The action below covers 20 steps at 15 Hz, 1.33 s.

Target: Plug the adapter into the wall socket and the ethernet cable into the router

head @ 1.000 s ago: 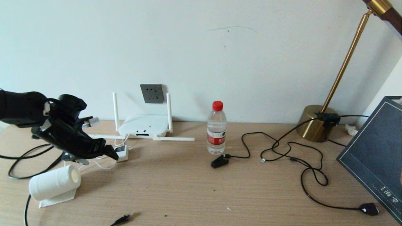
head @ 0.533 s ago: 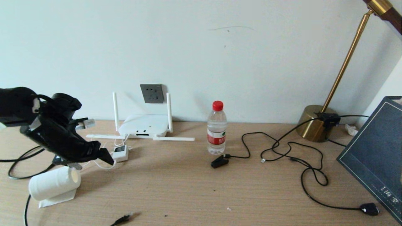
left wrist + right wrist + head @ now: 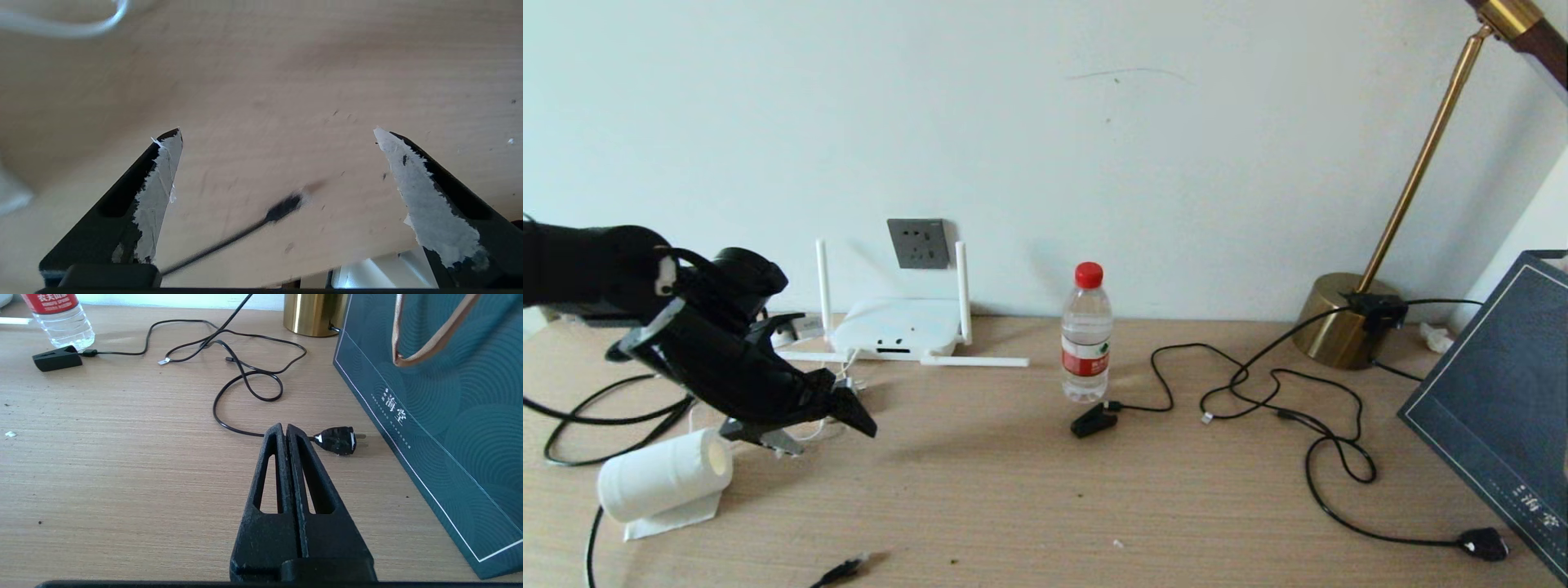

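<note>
Above the desk near the paper roll, the left claw hangs spread wide and empty, while the right claw rests pressed together.

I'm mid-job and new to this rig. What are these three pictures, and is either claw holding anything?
The wide picture comes from the robot's head, looking down at a wooden desk. The other two come from cameras on its wrists, looking out between the jaws.

The left gripper hangs open and empty over the desk near the paper roll. The adapter is hidden behind it. The right gripper is shut and empty, parked near a black lamp plug and a dark gift bag.

Against the wall are the router and the wall socket. The ethernet cable ends at the desk's near edge. A water bottle stands mid-desk.
</note>
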{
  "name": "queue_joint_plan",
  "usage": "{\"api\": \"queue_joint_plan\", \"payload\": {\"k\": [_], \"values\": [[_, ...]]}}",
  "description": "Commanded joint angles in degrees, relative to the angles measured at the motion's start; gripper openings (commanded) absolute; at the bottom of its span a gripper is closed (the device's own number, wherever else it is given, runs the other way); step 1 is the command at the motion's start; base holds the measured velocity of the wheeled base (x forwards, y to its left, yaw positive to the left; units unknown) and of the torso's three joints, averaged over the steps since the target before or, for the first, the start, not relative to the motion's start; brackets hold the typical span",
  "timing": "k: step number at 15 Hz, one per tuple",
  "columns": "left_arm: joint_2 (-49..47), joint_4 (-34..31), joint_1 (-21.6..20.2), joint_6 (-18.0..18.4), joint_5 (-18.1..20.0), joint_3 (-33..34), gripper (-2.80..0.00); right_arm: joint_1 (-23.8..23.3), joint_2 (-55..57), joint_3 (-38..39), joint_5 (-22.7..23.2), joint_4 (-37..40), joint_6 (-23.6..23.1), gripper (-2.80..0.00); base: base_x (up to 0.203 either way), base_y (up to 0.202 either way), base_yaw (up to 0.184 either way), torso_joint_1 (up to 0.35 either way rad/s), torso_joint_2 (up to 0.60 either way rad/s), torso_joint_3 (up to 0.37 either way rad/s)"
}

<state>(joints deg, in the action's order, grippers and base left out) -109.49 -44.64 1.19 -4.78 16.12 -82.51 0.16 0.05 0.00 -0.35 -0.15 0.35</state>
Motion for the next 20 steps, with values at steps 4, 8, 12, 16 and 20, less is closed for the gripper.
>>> {"api": "queue_joint_plan", "payload": {"k": [4, 8, 12, 16, 20], "values": [[-4.8, 4.6, 1.1, -1.1, 0.1, -0.6, 0.0, 0.0, 0.0, 0.0, 0.0, 0.0, 0.0, -2.8, 0.0, 0.0, 0.0, 0.0, 0.0, 0.0], [-7.5, 7.6, 1.4, -2.0, 0.1, -1.7, 0.0, 0.0, 0.0, 0.0, 0.0, 0.0, 0.0, -2.8, 0.0, 0.0, 0.0, 0.0, 0.0, 0.0], [-9.7, 9.8, 1.4, -3.7, -0.3, -4.1, 0.0, 0.0, 0.0, 0.0, 0.0, 0.0, 0.0, -2.8, 0.0, 0.0, 0.0, 0.0, 0.0, 0.0], [-10.8, 12.2, 1.2, -3.7, -4.1, -4.1, 0.0, 0.0, 0.0, 0.0, 0.0, 0.0, 0.0, -2.8, 0.0, 0.0, 0.0, 0.0, 0.0, 0.0], [-11.2, 12.5, 0.4, -3.7, -4.5, -4.1, 0.0, 0.0, 0.0, 0.0, 0.0, 0.0, 0.0, -2.8, 0.0, 0.0, 0.0, 0.0, 0.0, 0.0]]}}
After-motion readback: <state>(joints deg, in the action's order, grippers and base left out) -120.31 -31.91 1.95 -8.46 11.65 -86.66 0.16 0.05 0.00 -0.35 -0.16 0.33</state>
